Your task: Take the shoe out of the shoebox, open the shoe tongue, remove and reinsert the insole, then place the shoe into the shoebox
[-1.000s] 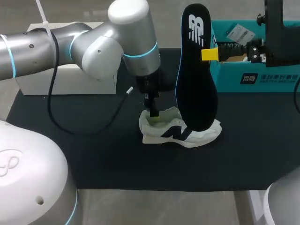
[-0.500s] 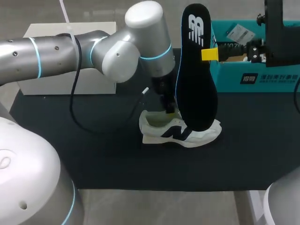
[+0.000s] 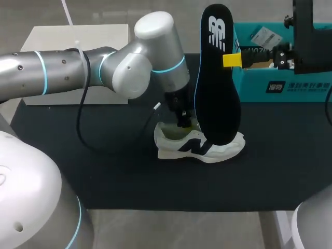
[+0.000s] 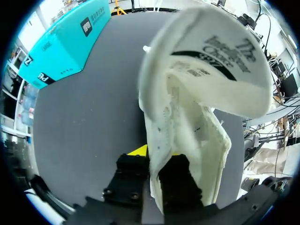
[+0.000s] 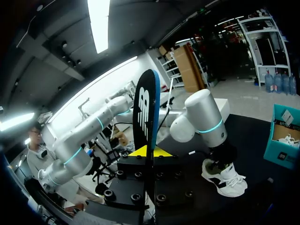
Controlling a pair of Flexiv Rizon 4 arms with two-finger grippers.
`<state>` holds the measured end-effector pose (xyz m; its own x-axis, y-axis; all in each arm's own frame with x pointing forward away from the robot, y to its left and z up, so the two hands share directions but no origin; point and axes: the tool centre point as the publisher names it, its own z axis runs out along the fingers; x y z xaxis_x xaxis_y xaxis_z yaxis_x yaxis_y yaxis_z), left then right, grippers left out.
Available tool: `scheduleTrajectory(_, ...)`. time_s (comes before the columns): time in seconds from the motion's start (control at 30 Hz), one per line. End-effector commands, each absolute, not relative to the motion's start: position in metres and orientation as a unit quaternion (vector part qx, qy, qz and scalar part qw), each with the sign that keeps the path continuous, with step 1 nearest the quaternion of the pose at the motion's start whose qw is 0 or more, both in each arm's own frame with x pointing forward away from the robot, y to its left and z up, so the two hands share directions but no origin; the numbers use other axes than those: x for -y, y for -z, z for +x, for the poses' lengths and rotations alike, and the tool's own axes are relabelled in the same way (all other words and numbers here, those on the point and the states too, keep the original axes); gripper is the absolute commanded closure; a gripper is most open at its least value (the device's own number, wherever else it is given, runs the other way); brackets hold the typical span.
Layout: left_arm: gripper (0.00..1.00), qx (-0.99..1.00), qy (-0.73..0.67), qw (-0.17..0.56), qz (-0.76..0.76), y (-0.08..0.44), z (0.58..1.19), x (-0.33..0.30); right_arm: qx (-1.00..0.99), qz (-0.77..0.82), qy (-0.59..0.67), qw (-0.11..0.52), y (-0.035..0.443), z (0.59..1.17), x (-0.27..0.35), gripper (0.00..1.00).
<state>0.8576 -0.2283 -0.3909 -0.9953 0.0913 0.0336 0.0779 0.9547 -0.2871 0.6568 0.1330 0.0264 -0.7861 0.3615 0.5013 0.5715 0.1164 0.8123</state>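
While the white sneaker (image 3: 199, 145) sat on the black mat (image 3: 104, 171) near the teal shoebox (image 3: 282, 85), the left gripper (image 3: 182, 122) pinched its tongue (image 4: 206, 61) between nearly closed fingers, and the right gripper (image 3: 233, 59) clamped the black insole (image 3: 218, 78) upright just above it

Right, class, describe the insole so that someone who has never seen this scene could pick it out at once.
On the black table mat, a teal shoebox stands at the far right, with a white shoe nearer the middle. The right hand holds the insole upright in the air. It alone is flat, black and foot-shaped, with a white logo near its top.
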Motion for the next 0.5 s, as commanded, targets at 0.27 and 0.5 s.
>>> scheduleTrajectory(0.27, 1.0, 0.985, -0.168, 0.012, -0.035, 0.3884, 0.8492, 0.228, 0.742, -0.315, 0.585, 0.09, -0.0258, 0.6599, -0.1368, 1.0)
scheduleTrajectory(0.5, 1.0, 0.985, -0.168, 0.012, -0.035, 0.3884, 0.8492, 0.228, 0.742, -0.315, 0.585, 0.09, -0.0258, 0.6599, -0.1368, 1.0)
